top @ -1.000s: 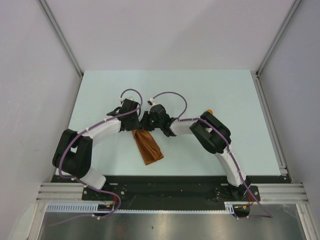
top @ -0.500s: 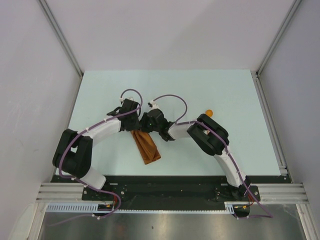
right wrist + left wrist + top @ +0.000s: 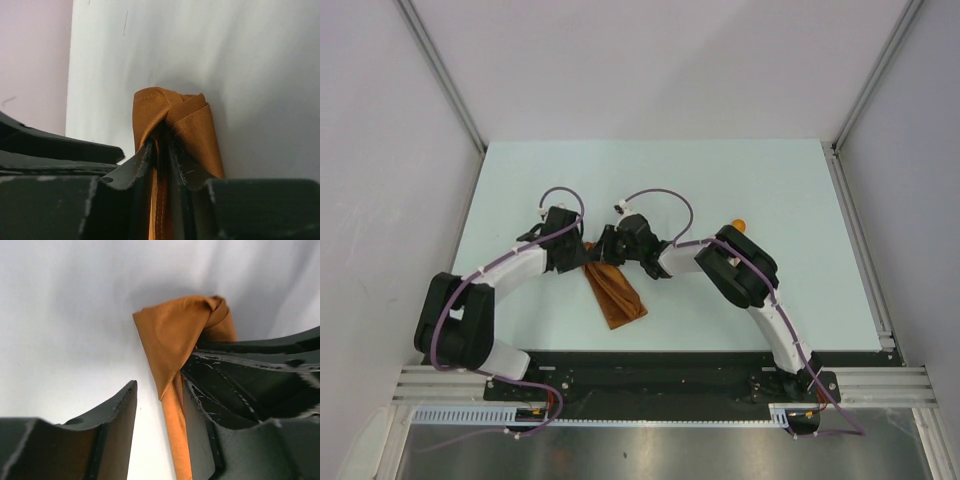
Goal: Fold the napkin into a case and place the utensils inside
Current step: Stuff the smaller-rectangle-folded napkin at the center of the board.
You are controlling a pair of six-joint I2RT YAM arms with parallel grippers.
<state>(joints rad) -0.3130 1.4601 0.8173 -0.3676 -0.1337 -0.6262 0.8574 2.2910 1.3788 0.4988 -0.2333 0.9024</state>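
The rust-orange napkin (image 3: pixel 617 295) lies on the table as a narrow, long folded strip, slanting from the grippers toward the near edge. My left gripper (image 3: pixel 572 258) stands open at the strip's far end. The napkin's edge (image 3: pixel 170 335) runs along its right finger (image 3: pixel 200 410) with bare table beside it. My right gripper (image 3: pixel 607 248) is at the same end, its jaws a little apart. The napkin's hem (image 3: pixel 161 200) sits loosely between them, and a bunched fold (image 3: pixel 195 125) sits over the tips. The spoon's orange bowl (image 3: pixel 738 225) peeks out behind the right arm.
The pale table (image 3: pixel 770 180) is bounded by grey walls on three sides, with aluminium rails (image 3: pixel 860 230) along them. A black base strip (image 3: pixel 650 365) runs along the near edge where both arms are bolted.
My left gripper has opened, letting go of the napkin, and moved slightly left. The right jaws have eased apart around the hem. The strip stays on the table.
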